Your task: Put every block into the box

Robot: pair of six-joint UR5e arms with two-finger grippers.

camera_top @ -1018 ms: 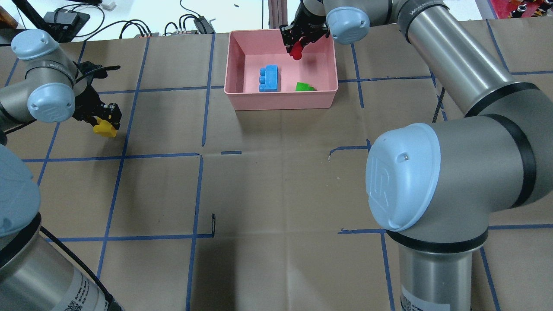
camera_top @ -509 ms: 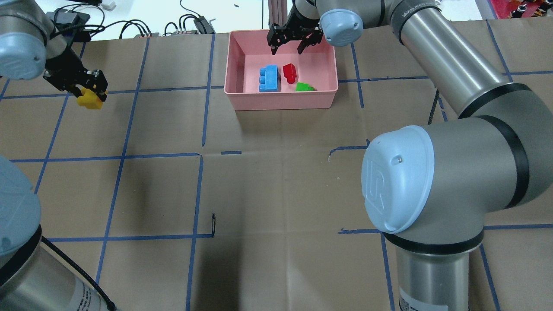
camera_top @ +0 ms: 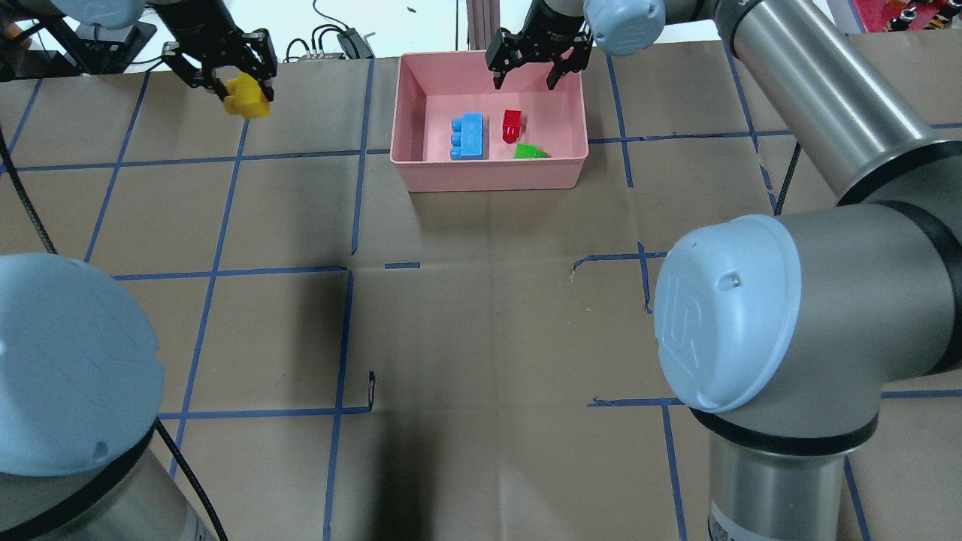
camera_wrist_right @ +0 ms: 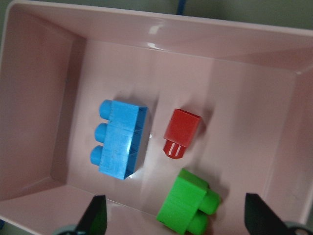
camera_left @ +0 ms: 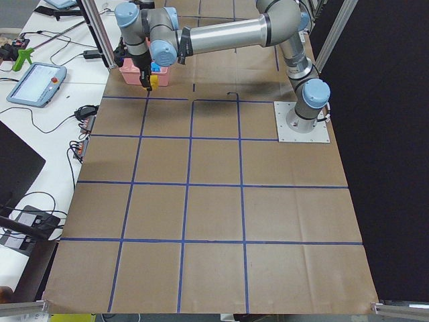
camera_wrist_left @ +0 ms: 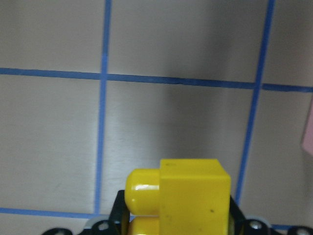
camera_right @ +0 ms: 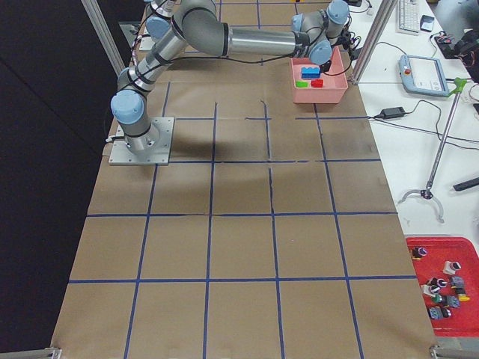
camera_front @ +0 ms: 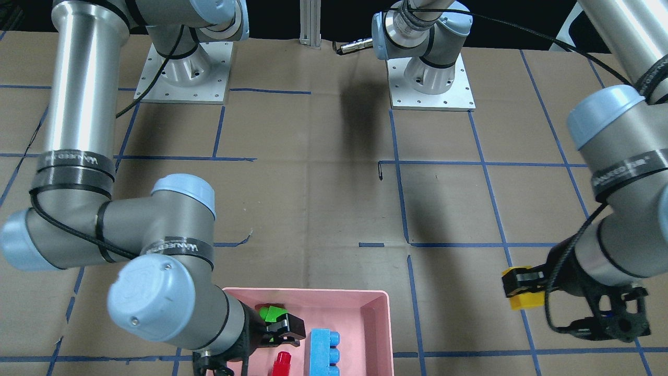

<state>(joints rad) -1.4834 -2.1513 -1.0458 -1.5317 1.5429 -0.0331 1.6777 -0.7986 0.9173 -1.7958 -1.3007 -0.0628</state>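
Box (camera_wrist_right: pixel 39 98): pink plastic, smooth, semi-gloss (glare streak on its 12 o'clock wall). Yellow brick (camera_wrist_left: pixel 190 193), blue brick (camera_wrist_right: pixel 122 142), red brick (camera_wrist_right: pixel 182 129), green brick (camera_wrist_right: pixel 188 200): hard smooth plastic, slight sheen. Table (camera_top: pixel 488 315): matt brown paper, creased, with blue tape (camera_top: pixel 225 271). Right arm (camera_top: pixel 815 101): satin metal tube, matt pale-blue cap (camera_top: pixel 721 315).

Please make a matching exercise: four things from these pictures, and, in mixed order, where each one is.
1. yellow two-stud plastic brick
2. small red one-stud plastic brick
3. shallow pink plastic tray
4. right gripper

a. open, above the tray
b. lying in the tray
c. standing on the brown table
d. clamped in the left gripper

Pairs: 1-d, 2-b, 3-c, 4-a
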